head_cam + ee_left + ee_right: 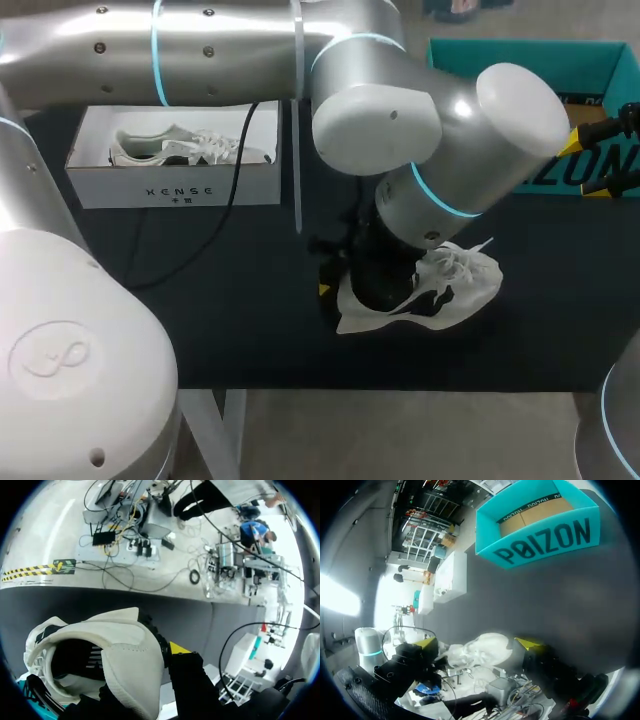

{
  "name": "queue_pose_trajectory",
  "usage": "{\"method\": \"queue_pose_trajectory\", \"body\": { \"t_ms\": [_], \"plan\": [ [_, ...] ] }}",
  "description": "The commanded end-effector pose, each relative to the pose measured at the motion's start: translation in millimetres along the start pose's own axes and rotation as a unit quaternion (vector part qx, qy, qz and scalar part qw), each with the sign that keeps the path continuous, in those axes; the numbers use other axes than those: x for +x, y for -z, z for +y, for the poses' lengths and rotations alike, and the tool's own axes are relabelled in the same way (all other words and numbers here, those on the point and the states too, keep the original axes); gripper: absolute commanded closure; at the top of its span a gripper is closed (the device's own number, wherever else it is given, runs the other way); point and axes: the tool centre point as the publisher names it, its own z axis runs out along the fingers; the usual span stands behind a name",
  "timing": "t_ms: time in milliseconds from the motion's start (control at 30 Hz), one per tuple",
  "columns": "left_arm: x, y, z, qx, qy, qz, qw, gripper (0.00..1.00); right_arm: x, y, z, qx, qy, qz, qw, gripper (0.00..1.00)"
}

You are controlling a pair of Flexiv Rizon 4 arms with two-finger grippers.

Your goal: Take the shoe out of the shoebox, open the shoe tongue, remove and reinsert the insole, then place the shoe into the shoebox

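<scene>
Shoe [470, 275] in left tool [360, 285], gripped; right tool [477, 644] wide open, empty.

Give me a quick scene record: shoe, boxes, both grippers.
shoe: white shoe held above the dark table, under the left arm
white shoebox: table's left side, open, second shoe inside
teal box: table's right side, open
left gripper: at the white shoe's heel; holding it
right gripper: open, apart from the white shoe, holding nothing
</scene>
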Motion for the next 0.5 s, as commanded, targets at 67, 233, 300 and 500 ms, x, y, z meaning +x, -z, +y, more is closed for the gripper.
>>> {"method": "queue_pose_trajectory", "body": {
  "t_ms": [67, 233, 300, 500],
  "plan": [
    [31.5, -10.6, 23.6, 0.015, -0.018, -0.026, 0.999, 1.00, 0.4, -0.1, -0.4, 0.000, -0.001, -0.002, 1.000, 0.00],
    [58.1, -24.4, 53.8, 0.024, -0.013, -0.039, 0.999, 1.00, 0.4, -0.1, -0.4, 0.000, -0.001, -0.002, 1.000, 0.00],
    [68.0, -30.8, 66.4, 0.025, -0.007, -0.046, 0.999, 1.00, 0.4, -0.1, -0.4, 0.000, -0.001, -0.002, 1.000, 0.00],
    [95.5, -47.4, 104.6, 0.036, -0.010, -0.081, 0.996, 1.00, 0.4, -0.1, -0.4, 0.000, -0.001, -0.002, 1.000, 0.00]
  ]
}}
